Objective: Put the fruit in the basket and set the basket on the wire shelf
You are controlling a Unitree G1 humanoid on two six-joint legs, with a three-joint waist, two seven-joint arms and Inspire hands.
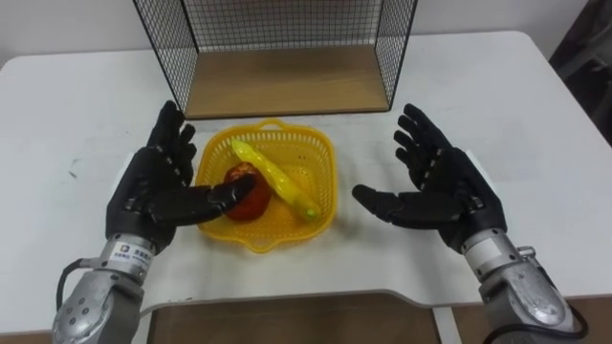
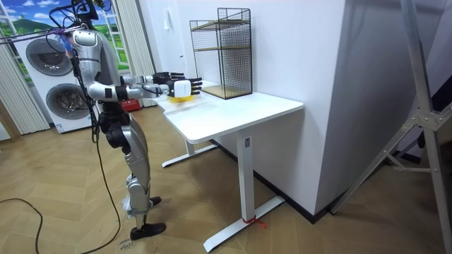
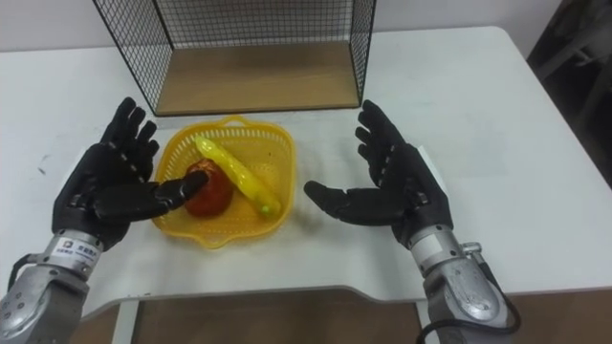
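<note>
A yellow plastic basket (image 1: pixel 316 158) (image 3: pixel 278 148) rests on the white table (image 1: pixel 76 105) in front of the wire shelf (image 1: pixel 285 81). Inside it lie a yellow banana (image 1: pixel 277 179) (image 3: pixel 239 172) and a red apple (image 1: pixel 251 199) (image 3: pixel 208 194). My left hand (image 1: pixel 156 190) (image 3: pixel 107 196) is open at the basket's left side, palm turned inward, thumb reaching over the rim above the apple. My right hand (image 1: pixel 435 186) (image 3: pixel 392 186) is open to the basket's right, palm facing it, a short gap away. In the room view I stand at the table's long front side with both arms held out.
The black wire shelf (image 3: pixel 251 72) has a wooden floor board (image 1: pixel 282 84) and stands just behind the basket. In the room view the shelf (image 2: pixel 221 53) rises tall with an upper tier. Bare table surface (image 3: pixel 478 105) stretches to the right.
</note>
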